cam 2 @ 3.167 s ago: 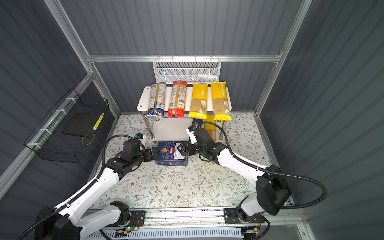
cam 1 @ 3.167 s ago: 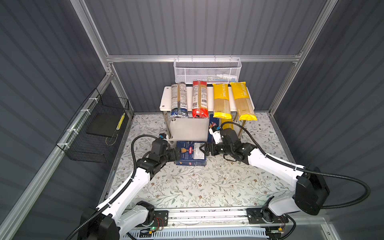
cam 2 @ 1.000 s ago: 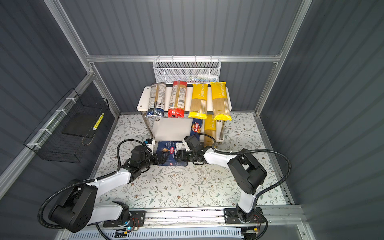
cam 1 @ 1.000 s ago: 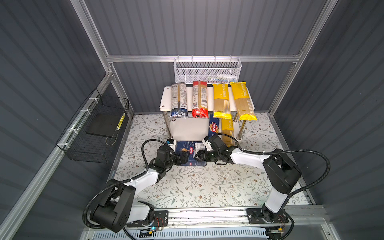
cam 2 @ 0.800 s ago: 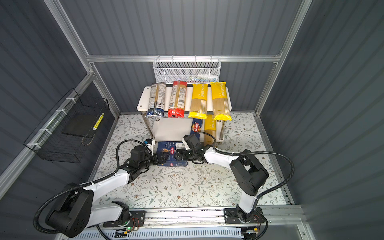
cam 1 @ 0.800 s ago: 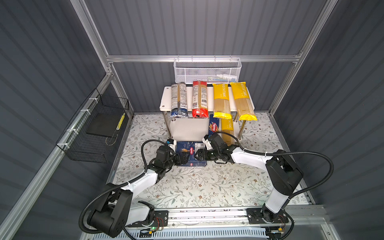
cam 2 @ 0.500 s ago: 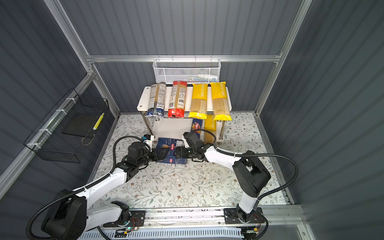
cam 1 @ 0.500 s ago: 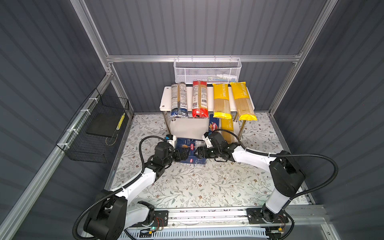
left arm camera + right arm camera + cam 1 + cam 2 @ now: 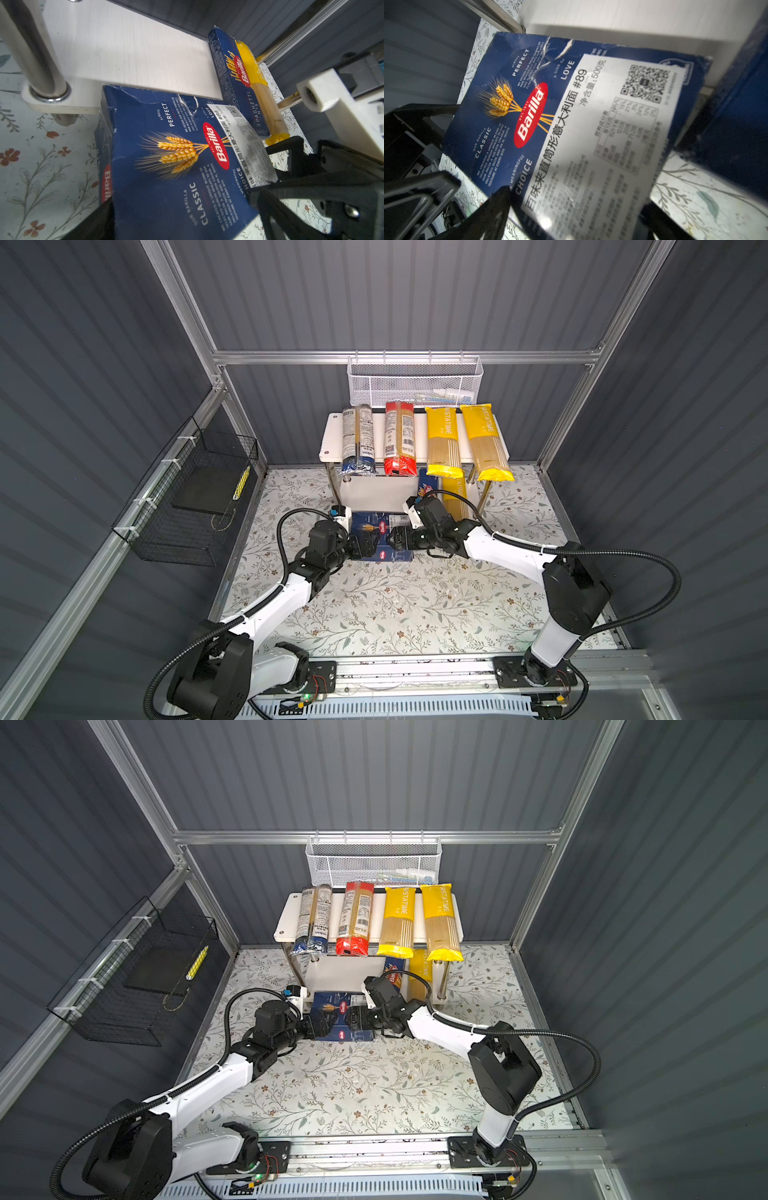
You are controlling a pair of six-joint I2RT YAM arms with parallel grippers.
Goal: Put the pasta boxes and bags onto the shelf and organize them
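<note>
Wide Barilla box [image 9: 380, 536] lies printed face up over the floral desk [image 9: 415, 605], in front of the shelf [image 9: 332, 439]. Its long axis runs left to right, with the far side at the front edge of the lower board [image 9: 135, 52]. The left gripper [image 9: 362, 545] and right gripper [image 9: 394, 538] clasp its opposite sides, jaws spread wide around it. A slim spaghetti box [image 9: 239, 83] lies lengthwise on the same board.

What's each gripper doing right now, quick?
Left gripper: spread open around the wide Barilla box.
Right gripper: spread open around the same box, from its other side.
</note>
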